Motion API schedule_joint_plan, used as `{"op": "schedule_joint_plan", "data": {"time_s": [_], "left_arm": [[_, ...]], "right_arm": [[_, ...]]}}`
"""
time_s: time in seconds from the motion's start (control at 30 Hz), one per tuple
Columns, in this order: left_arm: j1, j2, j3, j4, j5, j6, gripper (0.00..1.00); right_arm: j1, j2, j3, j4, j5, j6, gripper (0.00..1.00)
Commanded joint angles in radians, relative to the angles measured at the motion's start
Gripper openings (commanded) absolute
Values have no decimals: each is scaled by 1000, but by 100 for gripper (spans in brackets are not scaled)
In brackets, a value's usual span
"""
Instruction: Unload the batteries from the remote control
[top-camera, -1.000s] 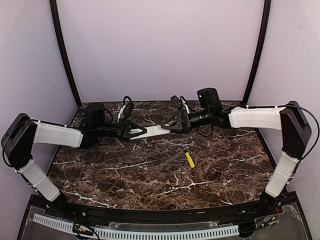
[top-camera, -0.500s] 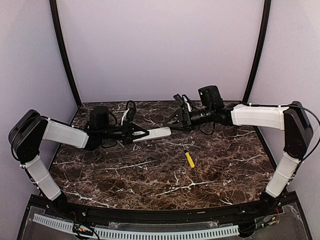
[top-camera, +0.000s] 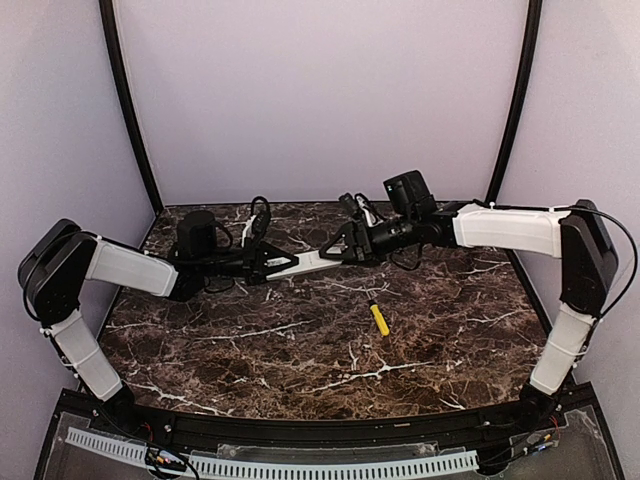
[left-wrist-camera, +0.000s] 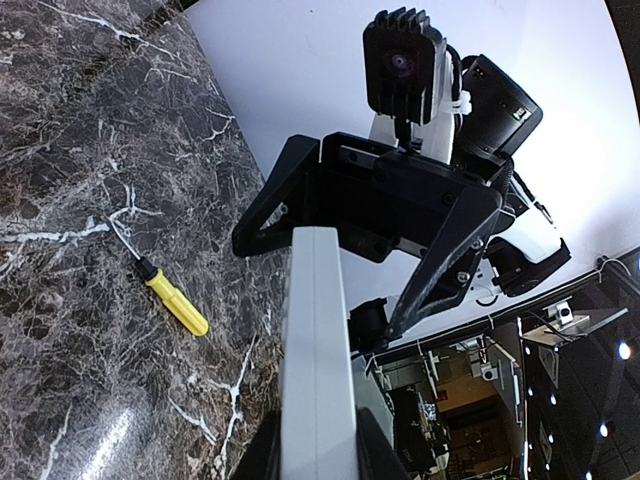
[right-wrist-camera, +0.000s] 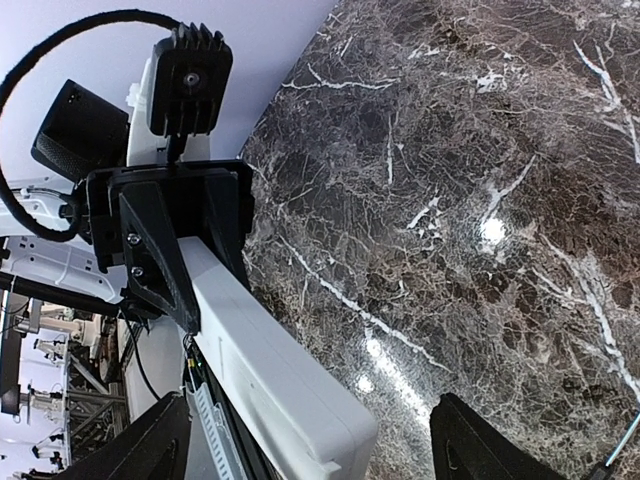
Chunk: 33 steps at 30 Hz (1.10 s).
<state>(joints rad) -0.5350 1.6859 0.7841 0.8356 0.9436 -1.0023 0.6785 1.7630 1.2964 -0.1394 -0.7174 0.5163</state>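
Note:
The remote control (top-camera: 313, 262) is a slim white bar held level above the table. My left gripper (top-camera: 288, 264) is shut on its left end; in the left wrist view the bar (left-wrist-camera: 318, 340) runs up from between my jaws (left-wrist-camera: 318, 455). My right gripper (top-camera: 340, 249) is open, its wide-spread jaws on either side of the bar's right end. In the right wrist view the bar's end (right-wrist-camera: 275, 375) lies between my spread jaws (right-wrist-camera: 310, 450), touching neither. No batteries are in view.
A yellow stick tool with a black tip (top-camera: 379, 319) lies on the dark marble table (top-camera: 300, 350) right of centre, also in the left wrist view (left-wrist-camera: 176, 304). Black frame posts stand at the back corners.
My right gripper drew back from the remote half a second ago and has come back to its right end, open. My left gripper still holds the remote.

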Motion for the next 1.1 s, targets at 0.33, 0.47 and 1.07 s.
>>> {"op": "schedule_joint_plan", "data": {"time_s": [0.33,0.47,1.07], "left_arm": [[-5,5,-5,87,21,-32,0],[-5,1,-14,94,23,-36,0],[-5,-35,-26,78,50,-24,0]], "right_arm": [[23,24,34,-27,31,-38,70],[23,20,29,-17,35,-38,65],[23,-18,-22,4,-2,-47,39]]}}
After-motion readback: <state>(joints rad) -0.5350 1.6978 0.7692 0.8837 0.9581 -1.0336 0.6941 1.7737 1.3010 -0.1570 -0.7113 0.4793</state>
